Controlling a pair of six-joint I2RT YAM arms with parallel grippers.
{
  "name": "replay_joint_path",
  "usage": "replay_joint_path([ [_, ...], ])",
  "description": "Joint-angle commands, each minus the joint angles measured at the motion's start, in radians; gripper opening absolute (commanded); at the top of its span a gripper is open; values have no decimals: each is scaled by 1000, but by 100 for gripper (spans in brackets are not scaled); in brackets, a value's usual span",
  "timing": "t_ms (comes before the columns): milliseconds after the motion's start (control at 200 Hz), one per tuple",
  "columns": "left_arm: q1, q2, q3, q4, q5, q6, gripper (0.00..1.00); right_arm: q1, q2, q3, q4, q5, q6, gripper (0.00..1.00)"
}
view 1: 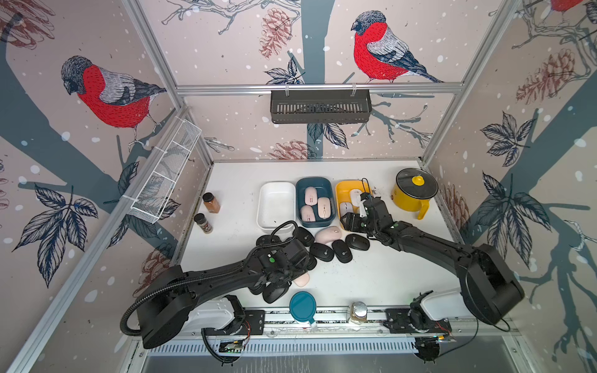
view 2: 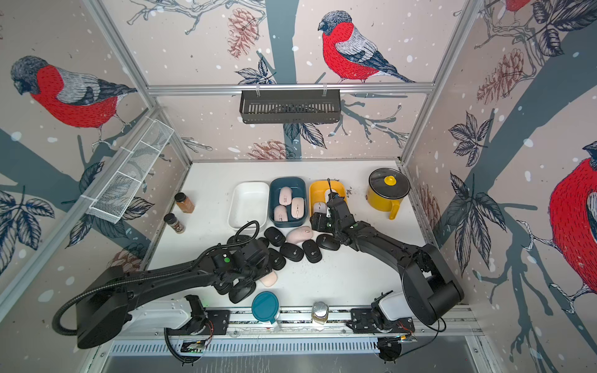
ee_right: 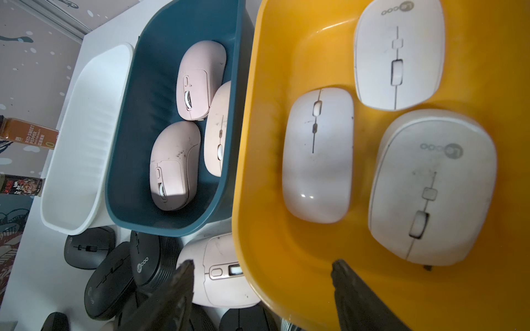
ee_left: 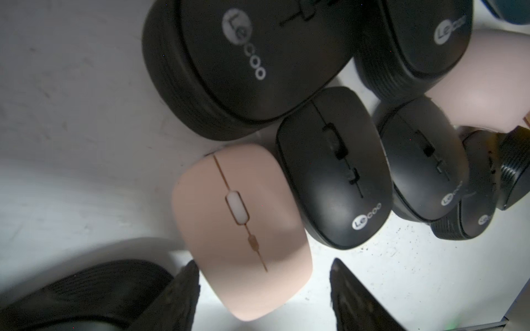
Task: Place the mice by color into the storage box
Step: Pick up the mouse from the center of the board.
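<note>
Your left jaws stood parted around end of flat pale pink mouse (ee_left: 243, 229) on white worktop (ee_left: 71, 200), not clamped; matte black oval mice (ee_left: 332, 169) heaped beside. Your right jaws hung open, empty, over rim of yellow plastic box (ee_right: 269, 258) holding three glossy white mice (ee_right: 317, 154). Three pink mice (ee_right: 175, 166) lay in teal box (ee_right: 137, 114).

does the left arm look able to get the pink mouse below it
Likely yes: the open left end effector straddles the pink mouse; only a black mouse crowds one side.
</note>
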Motion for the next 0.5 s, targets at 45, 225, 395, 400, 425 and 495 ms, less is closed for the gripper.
replay_joint_path([
  [45, 0, 15, 92, -43, -69, 67, 70, 1, -10, -1, 21, -22, -5, 76],
  [225, 12, 13, 241, -176, -200, 162, 70, 77, -67, 13, -12, 30, -115, 76],
  [395, 72, -41, 329, -272, -317, 285, 71, 227, -100, 47, -52, 97, -237, 76],
  [400, 77, -43, 330, -275, -317, 287, 71, 231, -101, 47, -52, 98, -240, 76],
  [425, 97, -58, 337, -284, -319, 304, 71, 253, -102, 49, -53, 101, -252, 76],
  [495, 150, -115, 342, -298, -328, 351, 71, 304, -101, 53, -53, 108, -277, 77],
])
